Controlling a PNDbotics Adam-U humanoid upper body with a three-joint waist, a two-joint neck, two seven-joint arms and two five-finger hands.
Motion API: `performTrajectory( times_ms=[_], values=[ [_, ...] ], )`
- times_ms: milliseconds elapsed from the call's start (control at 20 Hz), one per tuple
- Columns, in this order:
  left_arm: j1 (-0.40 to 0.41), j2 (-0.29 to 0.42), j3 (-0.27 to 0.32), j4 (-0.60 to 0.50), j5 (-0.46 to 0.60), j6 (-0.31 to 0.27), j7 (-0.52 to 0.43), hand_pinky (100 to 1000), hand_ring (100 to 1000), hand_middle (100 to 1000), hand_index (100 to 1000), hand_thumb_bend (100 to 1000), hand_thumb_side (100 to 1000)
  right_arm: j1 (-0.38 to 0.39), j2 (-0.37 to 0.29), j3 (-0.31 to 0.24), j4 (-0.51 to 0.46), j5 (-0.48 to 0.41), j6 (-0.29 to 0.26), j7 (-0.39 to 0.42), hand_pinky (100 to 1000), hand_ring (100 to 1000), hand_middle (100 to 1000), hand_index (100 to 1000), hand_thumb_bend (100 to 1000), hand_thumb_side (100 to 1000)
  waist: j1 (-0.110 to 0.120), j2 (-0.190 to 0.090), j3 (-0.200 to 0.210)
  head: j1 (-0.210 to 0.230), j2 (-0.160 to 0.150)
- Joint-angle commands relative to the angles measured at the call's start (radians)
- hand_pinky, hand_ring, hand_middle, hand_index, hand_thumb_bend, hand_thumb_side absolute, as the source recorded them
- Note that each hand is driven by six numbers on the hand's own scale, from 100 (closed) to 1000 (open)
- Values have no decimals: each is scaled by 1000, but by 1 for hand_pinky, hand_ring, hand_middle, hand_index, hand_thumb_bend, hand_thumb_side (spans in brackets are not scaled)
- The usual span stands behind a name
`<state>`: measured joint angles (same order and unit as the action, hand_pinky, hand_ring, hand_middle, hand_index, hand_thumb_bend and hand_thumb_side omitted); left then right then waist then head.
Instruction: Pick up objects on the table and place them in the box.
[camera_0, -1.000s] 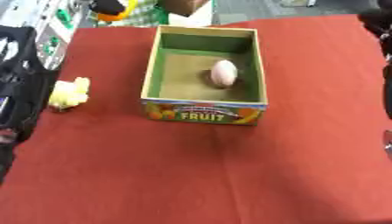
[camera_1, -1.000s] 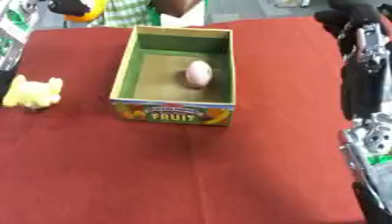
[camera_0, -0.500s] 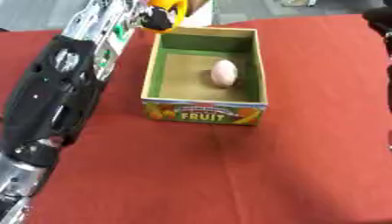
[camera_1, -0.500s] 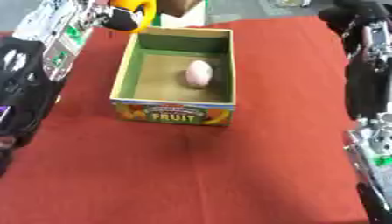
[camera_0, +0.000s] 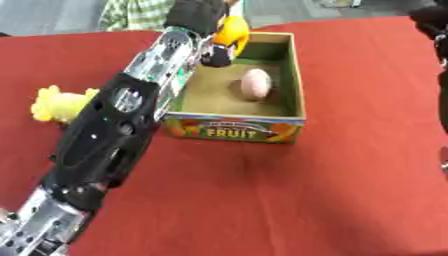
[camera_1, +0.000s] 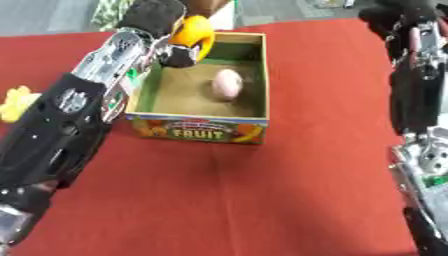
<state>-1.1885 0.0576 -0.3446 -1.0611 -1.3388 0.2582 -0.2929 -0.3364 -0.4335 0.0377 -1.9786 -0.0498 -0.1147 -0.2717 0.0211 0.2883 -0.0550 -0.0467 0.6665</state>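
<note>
An open cardboard fruit box (camera_0: 294, 75) stands mid-table on the red cloth, with a pink egg (camera_0: 255, 82) lying inside. My left arm stretches across the table to the box's far left corner. There my left hand (camera_0: 197, 15) is shut on a yellow-orange object (camera_0: 232, 31), held just above the box's rim. A yellow soft toy (camera_0: 57, 104) lies on the cloth left of the box, partly hidden by that arm. My right arm runs down the right side, and my right hand (camera_1: 398, 10) is a dark shape at the top right, away from the box.
The red cloth (camera_0: 262, 200) in front of the box is bare. Beyond the table's far edge there is a striped cloth (camera_0: 136, 12) and a brown box (camera_1: 210, 6).
My left arm has swung in from the left edge and reached to the far side. The yellow-orange object has come from the left of the box to its far left corner. The box has stayed in place.
</note>
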Motion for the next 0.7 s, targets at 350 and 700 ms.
performTrajectory(
  times_ms=[350,700],
  values=[
    [6,-24,-17,31,-13,-5,4,336,468,457,572,100,302,-16,-11,-4,-21,-8,-4,4,901,802,656,814,100,1000,-6,-16,-3,3,-18],
    [22,-36,-27,87,-76,-20,-87,486,622,624,776,100,135,-11,-9,-6,-21,-7,-8,2,902,802,657,815,100,1000,-6,-19,-6,6,-19]
  ],
)
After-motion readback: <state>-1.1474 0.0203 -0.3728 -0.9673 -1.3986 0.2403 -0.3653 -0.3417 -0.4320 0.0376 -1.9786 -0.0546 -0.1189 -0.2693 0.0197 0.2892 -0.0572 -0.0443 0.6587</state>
